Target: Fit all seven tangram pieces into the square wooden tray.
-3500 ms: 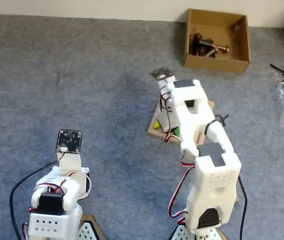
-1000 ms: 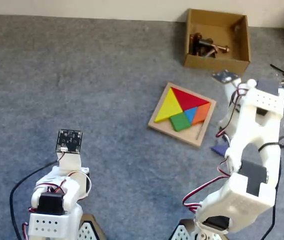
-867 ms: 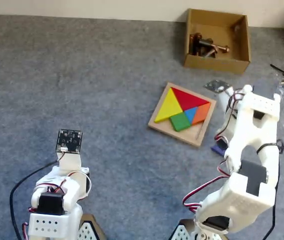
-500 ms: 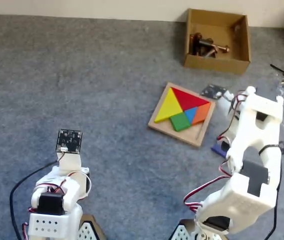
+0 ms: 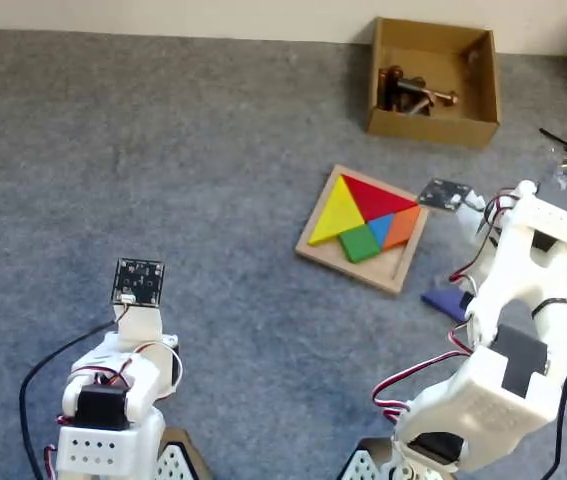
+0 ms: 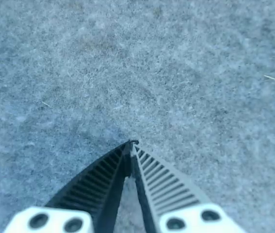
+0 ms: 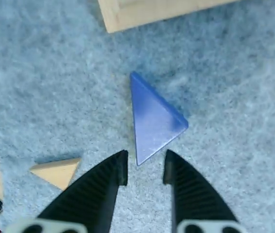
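**Blue triangle sitting outside the tray**

The square wooden tray (image 5: 401,266) is right of centre in the high view, with yellow, red, green, light blue and orange pieces in it. The blue triangle (image 7: 152,124) lies on the carpet just off the tray's lower right corner. The right gripper (image 7: 145,162) hangs over it, fingers apart, straddling one tip. A tan triangle (image 7: 57,172) lies nearby. The left gripper (image 6: 131,145), lower left, is pinched together over bare carpet.

Blue triangle (image 5: 445,300) partly under right arm (image 5: 519,282) from above, wooden tray (image 7: 161,12) cut by right wrist view's edge, cardboard box (image 5: 431,128) contents too small to tell.
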Robot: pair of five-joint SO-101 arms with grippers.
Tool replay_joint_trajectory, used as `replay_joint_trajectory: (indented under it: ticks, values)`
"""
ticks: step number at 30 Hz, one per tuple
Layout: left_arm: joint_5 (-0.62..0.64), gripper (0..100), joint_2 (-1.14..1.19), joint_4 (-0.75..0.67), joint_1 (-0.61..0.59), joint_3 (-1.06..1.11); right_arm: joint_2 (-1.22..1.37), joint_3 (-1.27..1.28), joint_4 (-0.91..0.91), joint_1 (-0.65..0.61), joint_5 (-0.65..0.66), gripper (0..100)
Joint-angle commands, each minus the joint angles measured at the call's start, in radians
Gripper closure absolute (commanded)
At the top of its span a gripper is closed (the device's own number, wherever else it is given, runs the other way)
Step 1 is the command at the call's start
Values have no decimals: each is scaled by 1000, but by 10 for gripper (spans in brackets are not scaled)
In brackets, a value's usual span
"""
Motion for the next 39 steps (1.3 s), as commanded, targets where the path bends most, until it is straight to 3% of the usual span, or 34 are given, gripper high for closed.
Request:
replay_joint_trajectory:
  ticks: [1,9,39]
  values:
    - [8,995,-7,-3,16,19,-61,21,-5,7,9,853]
    - [8,995,-7,-3,16,19,-67,143,-159,5,6,853]
    - [8,995,-7,-3,16,19,-68,153,-159,-39,-15,852]
